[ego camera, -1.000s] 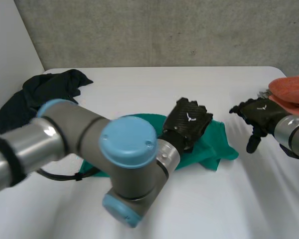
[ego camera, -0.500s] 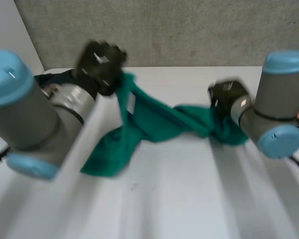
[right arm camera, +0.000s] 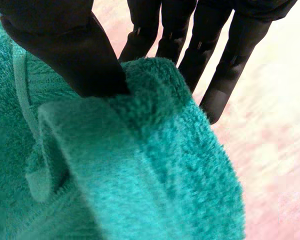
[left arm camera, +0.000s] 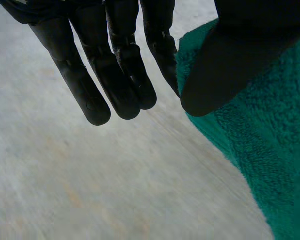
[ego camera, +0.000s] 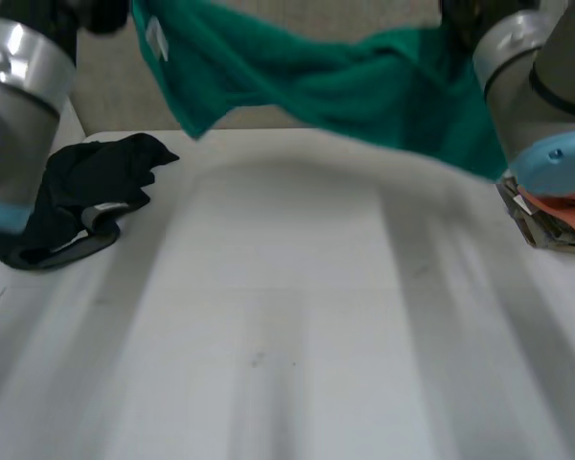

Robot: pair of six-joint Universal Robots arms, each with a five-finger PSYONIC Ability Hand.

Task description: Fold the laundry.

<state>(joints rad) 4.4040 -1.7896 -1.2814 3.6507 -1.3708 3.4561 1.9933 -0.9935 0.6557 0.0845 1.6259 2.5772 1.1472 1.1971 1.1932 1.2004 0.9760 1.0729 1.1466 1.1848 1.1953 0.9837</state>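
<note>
Head view: green terry towel point(ego camera: 345, 86) strung high between the two arms, well clear of the bench point(ego camera: 287, 326), sagging in the middle, one end dangling near the left arm with a white label showing. Left wrist view: left hand point(left arm camera: 115, 70) pinching one edge of the cloth between thumb and nearest finger, other fingers straight and bare beside it. Right wrist view: right hand point(right arm camera: 65, 50) clamped on a rolled-over hem, thumb on top, fingers behind the fold. On the bench: black garment point(ego camera: 77, 192) crumpled at the left side, orange cloth point(ego camera: 567, 201) at the right edge on something grey, both well apart from the towel.

Handling, as a judgement: soft, light, limp, thick-piled, not slippery, nothing fragile. Drapes and bunches rather than keeping shape, so probably lands wrinkled unless held taut. Best taken at two corners of one edge. Right grip seems to sit on a bunched fold rather than a clean corner; may call for a regrip before laying flat and folding.
</note>
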